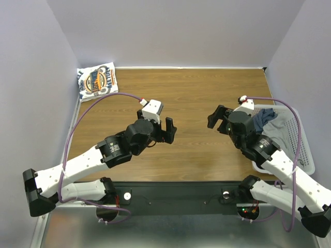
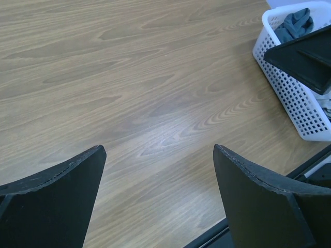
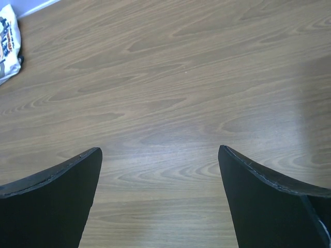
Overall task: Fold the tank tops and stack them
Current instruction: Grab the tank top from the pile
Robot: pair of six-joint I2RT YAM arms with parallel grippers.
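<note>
From above, the white printed tank top lies folded in the far left corner of the table. It is a nearly square packet, turned slightly. The logo faces up and its width runs roughly along the far edge. The left gripper hangs over the middle of the table, well apart from that packet, with its jaws spread and nothing between them. The right gripper faces it across bare wood, also parted and empty. Just behind it stands the basket at the right edge, holding a crumpled dark slate-blue tank top with no clear long axis.

The left wrist view shows both fingers wide apart over wood grain. The basket sits up and to the right with the dark cloth bunched inside, and the right gripper's black body partly covers it. The printed top is out of this view.

The right wrist view shows open fingers over bare wood. Only an edge of the printed top shows at the upper left, far from the fingers, and the basket does not appear.
</note>
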